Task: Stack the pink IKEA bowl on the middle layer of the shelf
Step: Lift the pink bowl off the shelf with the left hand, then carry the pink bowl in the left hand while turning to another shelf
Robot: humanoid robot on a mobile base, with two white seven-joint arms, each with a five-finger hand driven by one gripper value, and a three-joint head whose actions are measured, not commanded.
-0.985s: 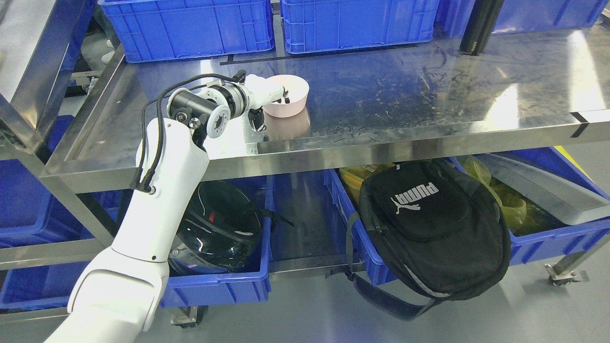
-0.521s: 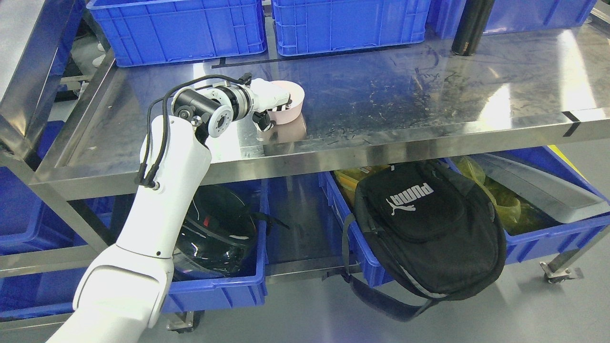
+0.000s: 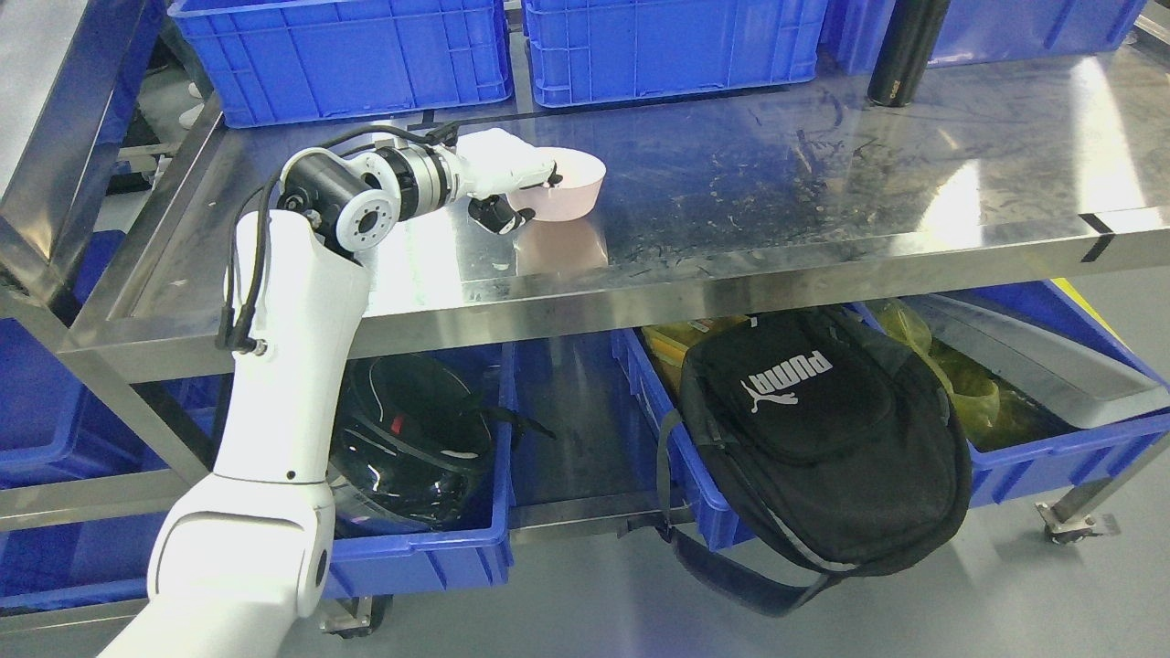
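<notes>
Since a moment ago the pink bowl [image 3: 569,187] has come up off the steel and shifted a little to the right — it now hangs just above the shelf [image 3: 823,210], tilted, with its pale reflection on the metal beneath it. My left hand [image 3: 508,178] holds it by the near-left rim: my fingers [image 3: 539,174] lie curled over the edge from above, and my dark thumb pinches from below. My elbow has swung left as well.

Far behind the bowl stand two blue crates [image 3: 347,55] along the back of the shelf, and a black bottle [image 3: 900,55] stands upright at the far right, well apart from my hand. On the lower layer, blue bins hold a black helmet [image 3: 411,448] just beside my forearm; a black backpack [image 3: 823,439] hangs over the front of the bin to the right, with yellow bags behind it.

My right arm does not show.
</notes>
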